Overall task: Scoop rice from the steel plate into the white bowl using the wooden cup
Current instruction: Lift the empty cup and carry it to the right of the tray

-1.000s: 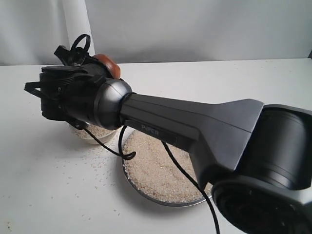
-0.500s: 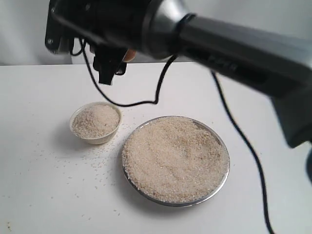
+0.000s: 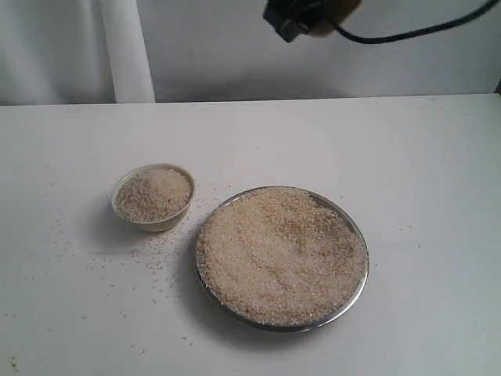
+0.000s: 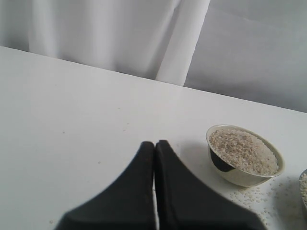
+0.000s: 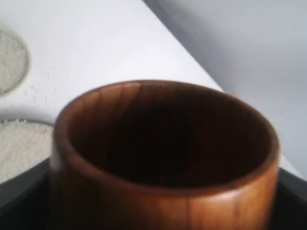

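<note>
**Cup held high above the table, plate below it**

The wooden cup (image 5: 163, 153) is clamped between the jaws of the right gripper (image 3: 301, 17), which is seen at the very top edge of the exterior view, well above the table (image 3: 438, 157). The dark inside of the cup is shown empty in the right wrist view.

The steel plate (image 3: 342, 211), covered with rice (image 3: 282, 254), lies below the cup and nearer to the front of the table. For a next scoop the cup would have to be brought down and forward, mouth first, into the grains. How much the cup is tilted against the table cannot be told.

The white bowl (image 3: 156, 223) stands just beside the plate on its left, apart from it, and is filled to the rim; some grains are scattered around it.

The left gripper (image 4: 154, 143) is pressed together and holds nothing. It is well away from the bowl, and the cup is carried by the right arm alone.
</note>
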